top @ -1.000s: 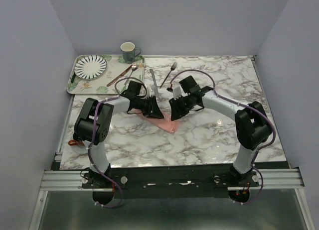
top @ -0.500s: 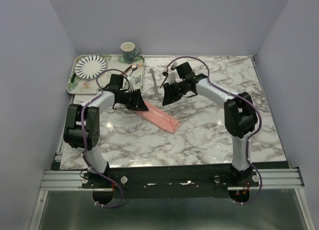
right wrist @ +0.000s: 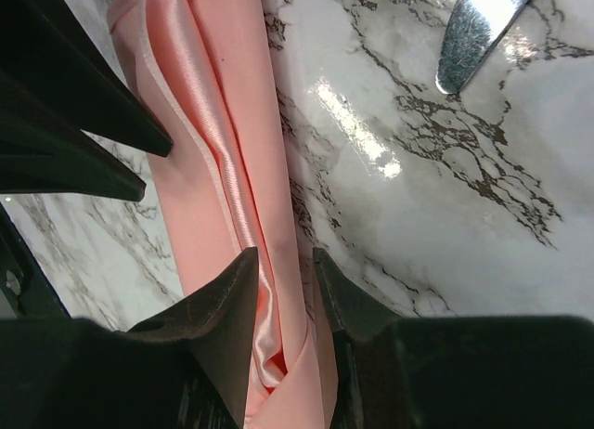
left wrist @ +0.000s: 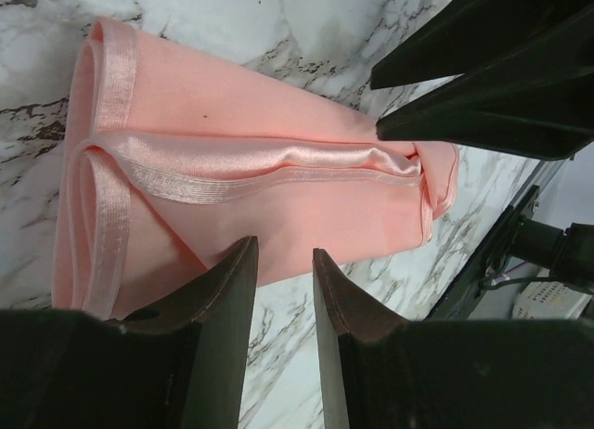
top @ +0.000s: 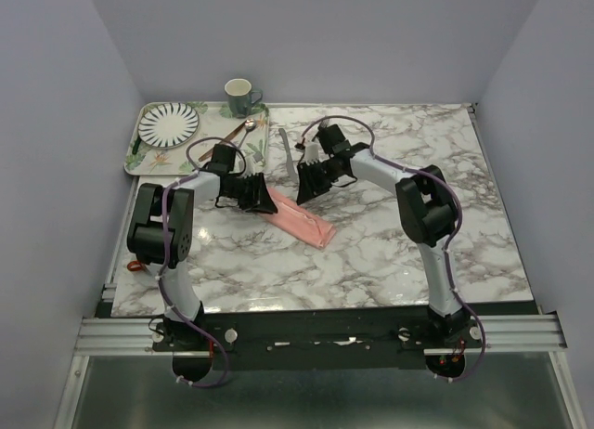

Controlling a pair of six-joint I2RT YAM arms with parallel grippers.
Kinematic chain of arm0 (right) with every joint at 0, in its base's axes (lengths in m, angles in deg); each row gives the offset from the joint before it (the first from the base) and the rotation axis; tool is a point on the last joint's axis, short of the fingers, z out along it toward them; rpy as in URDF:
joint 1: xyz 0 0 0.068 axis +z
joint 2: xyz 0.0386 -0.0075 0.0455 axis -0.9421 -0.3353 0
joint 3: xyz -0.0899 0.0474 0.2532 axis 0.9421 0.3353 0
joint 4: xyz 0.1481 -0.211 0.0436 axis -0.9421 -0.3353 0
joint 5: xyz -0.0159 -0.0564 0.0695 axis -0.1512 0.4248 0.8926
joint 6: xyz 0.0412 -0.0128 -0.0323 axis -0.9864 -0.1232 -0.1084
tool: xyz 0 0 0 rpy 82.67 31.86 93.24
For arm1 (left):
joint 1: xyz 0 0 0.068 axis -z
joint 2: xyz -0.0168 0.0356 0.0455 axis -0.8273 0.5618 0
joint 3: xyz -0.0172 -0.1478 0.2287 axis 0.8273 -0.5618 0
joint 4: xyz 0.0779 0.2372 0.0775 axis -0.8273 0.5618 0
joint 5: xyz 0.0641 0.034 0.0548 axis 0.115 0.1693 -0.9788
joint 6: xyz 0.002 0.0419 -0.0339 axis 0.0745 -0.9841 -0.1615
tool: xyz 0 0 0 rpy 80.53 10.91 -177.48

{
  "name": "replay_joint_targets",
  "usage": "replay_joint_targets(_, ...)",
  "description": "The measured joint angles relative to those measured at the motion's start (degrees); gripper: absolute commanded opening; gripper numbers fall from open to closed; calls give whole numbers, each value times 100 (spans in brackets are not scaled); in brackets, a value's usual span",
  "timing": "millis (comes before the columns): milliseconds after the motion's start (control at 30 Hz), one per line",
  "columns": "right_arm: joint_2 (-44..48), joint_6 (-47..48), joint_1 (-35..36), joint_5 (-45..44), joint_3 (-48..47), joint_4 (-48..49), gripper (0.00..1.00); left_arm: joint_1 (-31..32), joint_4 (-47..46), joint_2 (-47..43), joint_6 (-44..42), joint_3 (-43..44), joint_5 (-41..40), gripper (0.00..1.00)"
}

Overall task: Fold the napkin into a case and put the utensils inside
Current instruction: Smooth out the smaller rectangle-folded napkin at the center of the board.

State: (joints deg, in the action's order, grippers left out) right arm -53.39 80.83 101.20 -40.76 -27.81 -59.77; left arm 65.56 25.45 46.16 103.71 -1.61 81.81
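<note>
Folding looks done: napkin (top: 302, 222) lies mid-counter (top: 418, 248) as a narrow case, left pincer (left wrist: 283, 254) & right pincer (right wrist: 281, 259) both barely ajar, empty, over its far end; knife (right wrist: 480, 28) outside, fork unclear, so loading's left.

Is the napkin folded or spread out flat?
Folded. The napkin lies as a narrow strip on the table, with layered hems running along its length in both wrist views.

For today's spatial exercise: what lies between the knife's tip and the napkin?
Nothing but bare marble table between knife and napkin, seen in the right wrist view.
</note>
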Motion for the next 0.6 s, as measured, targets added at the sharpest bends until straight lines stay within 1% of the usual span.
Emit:
replay_joint_targets(200, -186, 7, 127, 0, 0, 2, 36, 131, -179, 61, 94, -11, -33, 38)
replay_joint_targets(300, -260, 26, 173, 17, 0, 4, 27, 210, -181, 160, 101, -11, -52, 34)
replay_joint_targets(333, -267, 24, 179, 22, 0, 15, 20, 238, -179, 192, 98, -11, -55, 33)
replay_joint_targets(400, -271, 83, 190, 22, 2, 26, 15, 319, -184, 289, 111, -20, -52, 29)
replay_joint_targets(433, -275, 116, 190, 20, 9, 26, 10, 350, -181, 310, 122, -22, -48, 27)
replay_joint_targets(467, -275, 122, 190, 20, 20, 26, 8, 391, -188, 328, 142, -31, -44, 24)
replay_joint_targets(500, -275, 164, 190, 22, 28, 28, 6, 420, -190, 341, 146, -39, -39, 22)
replay_joint_targets(533, -275, 208, 190, 26, 48, 39, 3, 450, -203, 358, 170, -50, -15, 22)
replay_joint_targets(600, -273, 310, 188, 48, 76, 50, 1, 511, -229, 420, 227, -63, 68, 20)
